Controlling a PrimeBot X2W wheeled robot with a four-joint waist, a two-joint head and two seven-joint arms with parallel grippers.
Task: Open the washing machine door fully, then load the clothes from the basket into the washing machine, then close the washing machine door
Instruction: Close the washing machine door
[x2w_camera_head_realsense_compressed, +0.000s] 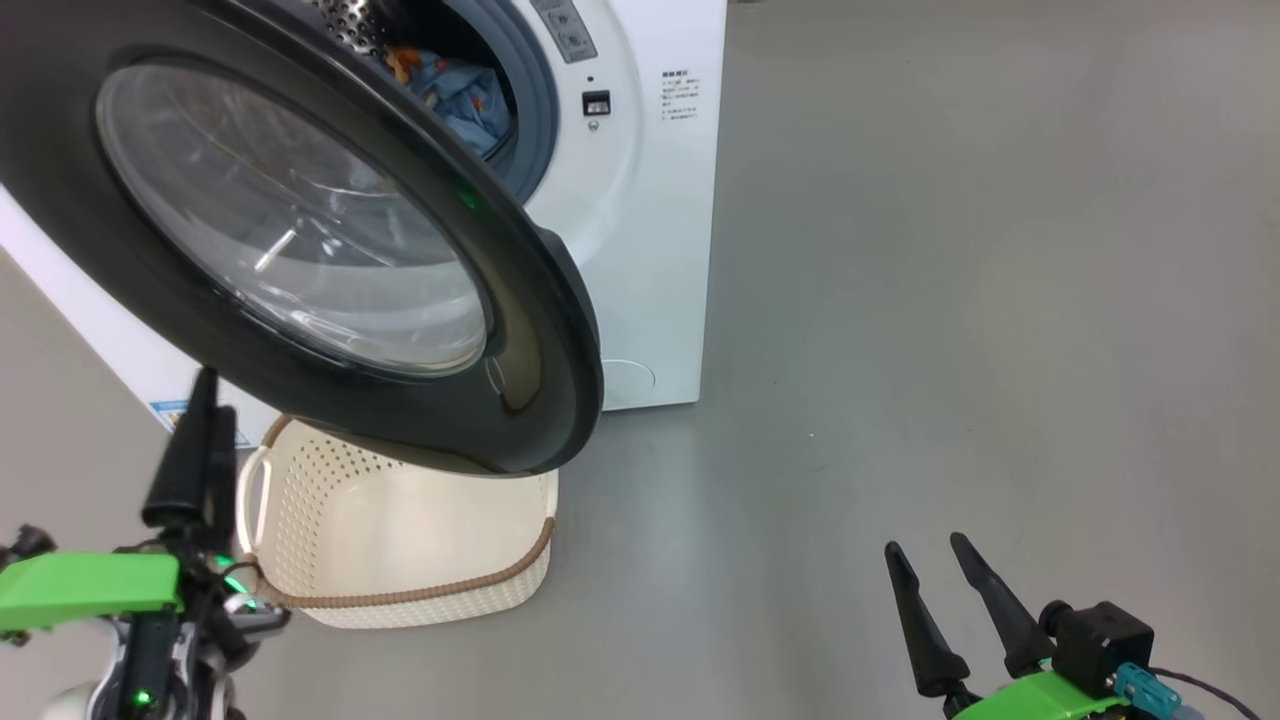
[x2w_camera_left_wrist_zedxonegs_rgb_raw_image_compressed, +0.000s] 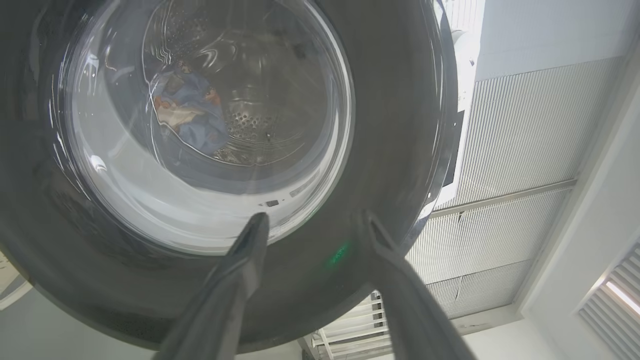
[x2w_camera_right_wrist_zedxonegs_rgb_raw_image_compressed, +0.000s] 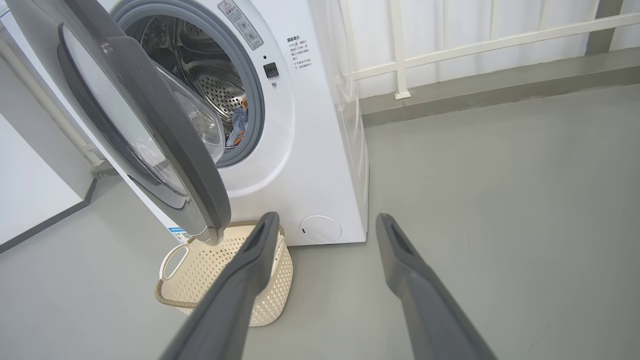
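Note:
The washing machine (x2w_camera_head_realsense_compressed: 650, 250) (x2w_camera_right_wrist_zedxonegs_rgb_raw_image_compressed: 320, 150) stands with its black-rimmed washing machine door (x2w_camera_head_realsense_compressed: 540, 330) (x2w_camera_right_wrist_zedxonegs_rgb_raw_image_compressed: 165, 130) swung part-way out over the basket. The light blue clothes (x2w_camera_head_realsense_compressed: 460, 95) (x2w_camera_right_wrist_zedxonegs_rgb_raw_image_compressed: 239, 122) lie inside the steel drum, and in the left wrist view the clothes (x2w_camera_left_wrist_zedxonegs_rgb_raw_image_compressed: 190, 110) show through the door's glass. The cream basket (x2w_camera_head_realsense_compressed: 400, 520) (x2w_camera_right_wrist_zedxonegs_rgb_raw_image_compressed: 205, 265) sits empty on the floor below the door. My left gripper (x2w_camera_head_realsense_compressed: 215, 395) (x2w_camera_left_wrist_zedxonegs_rgb_raw_image_compressed: 312, 220) points up at the outer face of the door (x2w_camera_left_wrist_zedxonegs_rgb_raw_image_compressed: 390, 125), jaws open, holding nothing. My right gripper (x2w_camera_head_realsense_compressed: 923, 543) (x2w_camera_right_wrist_zedxonegs_rgb_raw_image_compressed: 327, 220) is open, well back from the machine.
Grey floor spreads to the right of the machine. A white railing (x2w_camera_right_wrist_zedxonegs_rgb_raw_image_compressed: 400, 50) runs along the back wall, and a white wall (x2w_camera_right_wrist_zedxonegs_rgb_raw_image_compressed: 30, 190) stands at the left. A round flap (x2w_camera_head_realsense_compressed: 628, 380) sits low on the machine's front.

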